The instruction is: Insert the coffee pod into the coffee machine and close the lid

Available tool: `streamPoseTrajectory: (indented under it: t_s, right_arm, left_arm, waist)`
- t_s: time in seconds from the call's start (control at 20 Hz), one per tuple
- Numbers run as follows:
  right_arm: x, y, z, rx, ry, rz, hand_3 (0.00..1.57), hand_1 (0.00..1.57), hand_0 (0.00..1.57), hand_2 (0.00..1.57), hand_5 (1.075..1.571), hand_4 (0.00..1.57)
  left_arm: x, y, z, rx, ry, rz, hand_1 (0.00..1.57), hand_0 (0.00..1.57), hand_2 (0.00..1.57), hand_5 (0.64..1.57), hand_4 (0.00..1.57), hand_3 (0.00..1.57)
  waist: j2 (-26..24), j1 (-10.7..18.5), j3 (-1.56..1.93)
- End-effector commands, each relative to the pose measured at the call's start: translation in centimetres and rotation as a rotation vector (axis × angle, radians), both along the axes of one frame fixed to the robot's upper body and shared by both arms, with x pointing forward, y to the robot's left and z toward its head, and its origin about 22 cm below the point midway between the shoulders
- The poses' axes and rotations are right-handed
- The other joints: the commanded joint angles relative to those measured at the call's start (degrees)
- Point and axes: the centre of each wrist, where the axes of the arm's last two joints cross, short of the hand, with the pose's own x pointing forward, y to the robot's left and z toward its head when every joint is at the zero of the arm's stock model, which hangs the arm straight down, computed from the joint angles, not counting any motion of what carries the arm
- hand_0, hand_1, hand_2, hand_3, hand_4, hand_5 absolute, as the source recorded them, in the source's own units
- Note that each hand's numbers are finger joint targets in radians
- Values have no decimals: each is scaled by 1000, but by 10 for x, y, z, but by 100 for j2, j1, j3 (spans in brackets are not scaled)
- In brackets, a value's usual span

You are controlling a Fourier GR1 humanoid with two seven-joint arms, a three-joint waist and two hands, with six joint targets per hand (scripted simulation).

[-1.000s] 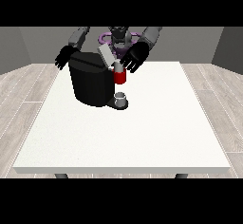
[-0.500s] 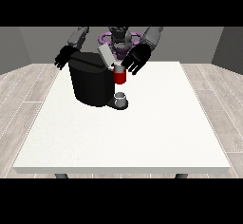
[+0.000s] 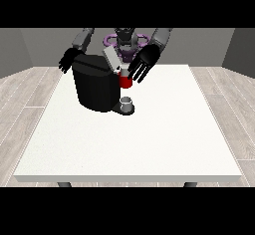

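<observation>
I can't make out the grey pod anywhere. The coffee machine (image 3: 97, 87) sits on the table (image 3: 149, 139), lid (image 3: 111, 58) tilted up. The hand at the view's right (image 3: 144, 63) hovers beside it, fingers spread; swinging down carelessly, it might shove the machine instead of closing the lid.

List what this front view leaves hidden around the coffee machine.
- Coffee pod: not plainly shown anywhere in the front view.
- Hand at the view's left: partly hidden behind the coffee machine.
- Lid: its far side and the opening beneath are too small to read.
</observation>
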Motion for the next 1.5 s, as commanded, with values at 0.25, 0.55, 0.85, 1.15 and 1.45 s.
streamPoseTrajectory:
  t_s: [0.25,0.55,0.85,1.15,1.45]
  right_arm:
    - [-4,-19,-5,-2,27,-1,0,0,0,0,1571,378]
    - [-12,-16,-32,17,44,-37,0,0,0,0,1571,381]
    - [-26,-31,-46,33,135,-75,0,0,0,0,1571,434]
    - [-44,-40,-56,53,165,-70,0,0,0,0,1571,445]
    - [-59,-65,-56,-40,177,-51,0,0,0,0,1571,390]
  left_arm:
    - [-3,12,-20,49,23,2,0,0,0,1571,0,0]
    - [-3,0,-10,56,60,-27,0,0,0,1571,0,0]
    - [-8,-26,-69,-54,165,-55,0,0,0,1571,0,0]
    - [-19,-13,-119,-473,216,-35,0,0,0,1571,79,0]
    - [-50,-10,-198,-760,357,-8,0,0,0,1571,0,0]
  waist:
    - [-84,39,-9]
    - [-340,292,-6]
    - [-1148,515,-8]
    - [-1803,902,-15]
    - [-2505,1315,-12]
